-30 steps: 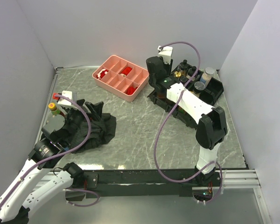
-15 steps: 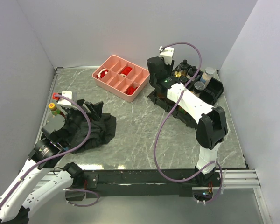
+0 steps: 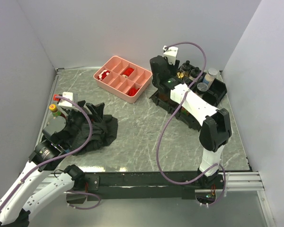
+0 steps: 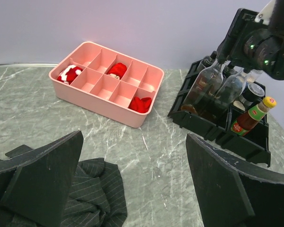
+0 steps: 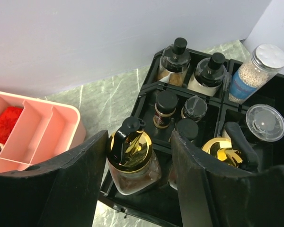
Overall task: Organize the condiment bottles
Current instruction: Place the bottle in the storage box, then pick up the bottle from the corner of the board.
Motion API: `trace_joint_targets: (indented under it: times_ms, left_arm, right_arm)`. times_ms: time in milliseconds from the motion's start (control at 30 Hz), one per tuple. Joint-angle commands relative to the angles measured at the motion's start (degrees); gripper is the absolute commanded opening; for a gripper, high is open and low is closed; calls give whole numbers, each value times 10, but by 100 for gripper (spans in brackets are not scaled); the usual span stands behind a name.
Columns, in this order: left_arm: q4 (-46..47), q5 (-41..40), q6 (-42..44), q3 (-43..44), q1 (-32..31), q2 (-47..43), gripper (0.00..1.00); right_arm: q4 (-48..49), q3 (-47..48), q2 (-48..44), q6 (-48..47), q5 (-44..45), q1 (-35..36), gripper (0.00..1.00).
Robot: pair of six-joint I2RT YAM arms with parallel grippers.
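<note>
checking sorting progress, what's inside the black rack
In the black rack: two gold-spouted bottles, small dark spice jars, two black-topped clear jars, a grey-lidded shaker, a clear-lidded jar. The right gripper covers its near compartments.

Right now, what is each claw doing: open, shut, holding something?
Left gripper: open, holding nothing.
Right gripper: partly open around the gold-spouted bottle, apparently not gripping it.

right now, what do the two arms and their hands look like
The left arm and right arm are white links with black joints; a mauve cable loops along each. A small green light shows near the right wrist. The left hand and right hand have two broad, flat black fingers.
</note>
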Motion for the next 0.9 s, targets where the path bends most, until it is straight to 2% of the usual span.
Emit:
trace_joint_targets:
  times_ms: [0,67,100,167,267,367,400,500,733,767,867]
  left_arm:
    - [23,-11,8,-2,1,2,96]
    - [22,-20,7,-2,1,3,96]
    - [21,-24,6,-2,2,4,96]
    - [19,-40,2,0,1,5,96]
    - [18,-65,-1,-1,1,5,96]
    - [16,-100,-7,0,1,7,96]
    - [13,-111,-10,0,0,8,96]
    - [8,-168,-31,-1,0,12,97]
    - [-71,-343,-109,40,2,55,99]
    - [-80,-360,-114,47,4,71,93]
    - [-108,-404,-127,72,23,105,86]
  right_arm:
    - [-7,41,-62,-12,-5,-5,71]
    - [-14,42,-81,-11,-17,-5,81]
    - [-15,40,-88,-11,-21,-5,91]
    - [-23,36,-109,-11,-39,-5,100]
    - [-42,30,-135,-24,-71,-3,100]
    - [-73,26,-162,-32,-141,0,100]
    - [-85,25,-169,-39,-197,2,100]
    - [-101,3,-211,-34,-277,9,100]
    - [-65,-152,-325,29,-430,10,100]
    - [-49,-170,-344,38,-444,11,100]
    - [-5,-248,-371,46,-476,11,100]
